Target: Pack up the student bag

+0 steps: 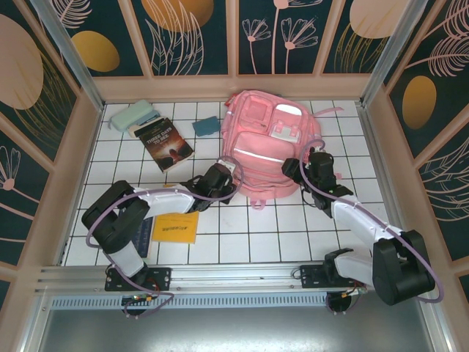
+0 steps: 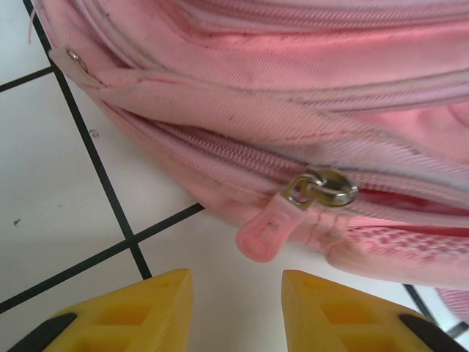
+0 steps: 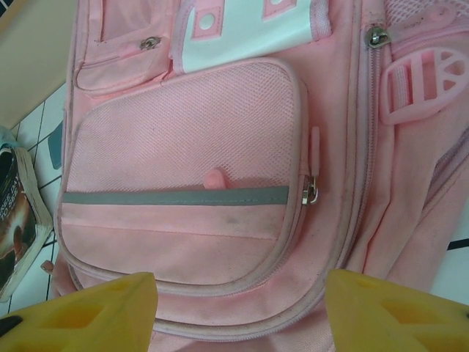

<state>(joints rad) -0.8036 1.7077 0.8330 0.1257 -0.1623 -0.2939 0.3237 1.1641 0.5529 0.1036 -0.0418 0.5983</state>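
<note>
Overhead and wrist views of the packing task at an early stage. The student bag lies flat, front pockets up, at the middle of the far edge of the table. We judge little of the packing done, since five loose things lie outside the bag.

In the far-left corner we count one pale green case, one paperback book and one small teal item. Toward the near-left corner we count one yellow booklet and one dark notebook, partly hidden under the left arm. A white panel shows at an upper front pocket; we cannot tell whether it is a packed item or part of the bag.

The left pincer sits at the bag's near-left edge. In its wrist view the yellow fingers are spread with nothing between them, and they point at the pink zip pull just beyond. The right pincer hangs over the bag's right side. It is spread wider, is likewise empty, and faces the mesh front pocket.

We judge the step in hand to be opening a zip. Left to do: open a compartment, load the five things and close it.
</note>
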